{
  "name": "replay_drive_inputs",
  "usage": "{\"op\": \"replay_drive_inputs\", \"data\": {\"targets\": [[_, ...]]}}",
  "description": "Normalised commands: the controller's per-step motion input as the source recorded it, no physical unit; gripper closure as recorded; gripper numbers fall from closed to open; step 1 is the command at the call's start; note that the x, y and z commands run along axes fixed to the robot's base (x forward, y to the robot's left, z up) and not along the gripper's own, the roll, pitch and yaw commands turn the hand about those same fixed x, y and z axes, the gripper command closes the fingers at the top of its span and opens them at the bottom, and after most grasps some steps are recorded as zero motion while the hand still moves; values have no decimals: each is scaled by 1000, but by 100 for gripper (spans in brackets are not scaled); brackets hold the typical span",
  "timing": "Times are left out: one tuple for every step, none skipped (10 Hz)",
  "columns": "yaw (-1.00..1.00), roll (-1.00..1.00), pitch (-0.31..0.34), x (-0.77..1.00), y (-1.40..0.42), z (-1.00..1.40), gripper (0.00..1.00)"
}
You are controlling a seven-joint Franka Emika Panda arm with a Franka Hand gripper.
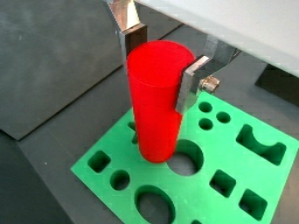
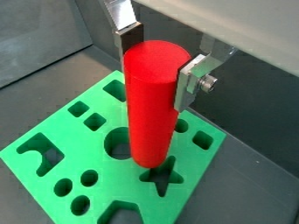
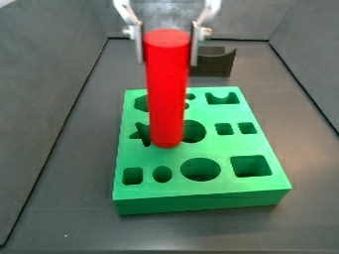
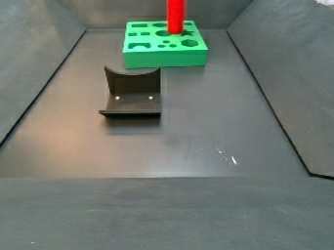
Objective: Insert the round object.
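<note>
Above the green board (image 3: 199, 189), the gripper (image 1: 163, 63) clamps the upright red cylinder (image 3: 166, 89) beside a round hole (image 1: 181, 161).

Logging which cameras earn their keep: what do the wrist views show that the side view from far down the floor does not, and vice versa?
Only the wrist views show the gripper, its jaws shut on the round object, and the green board's cutouts up close. Only that side view shows the fixture standing on the dark floor, apart from the board. Both show the red cylinder upright over the board.
</note>
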Motion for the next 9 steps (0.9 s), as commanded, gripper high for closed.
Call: {"op": "replay_drive_inputs", "data": {"targets": [[-71,-31,126,574,91,-166,100],[-74,-27,136,603,111,-177,100],[-46,0,153,563,191,-154,100],[-17,0,140,414,163,-171,100],[-14,0,136,523,0,-229,100],[-43,0,149,569,0,-249,100],[-54,0,143,546,0,-226,100],[-83,0,144,534,9,-191,100],[-89,0,149,537,17,-200,100]]}}
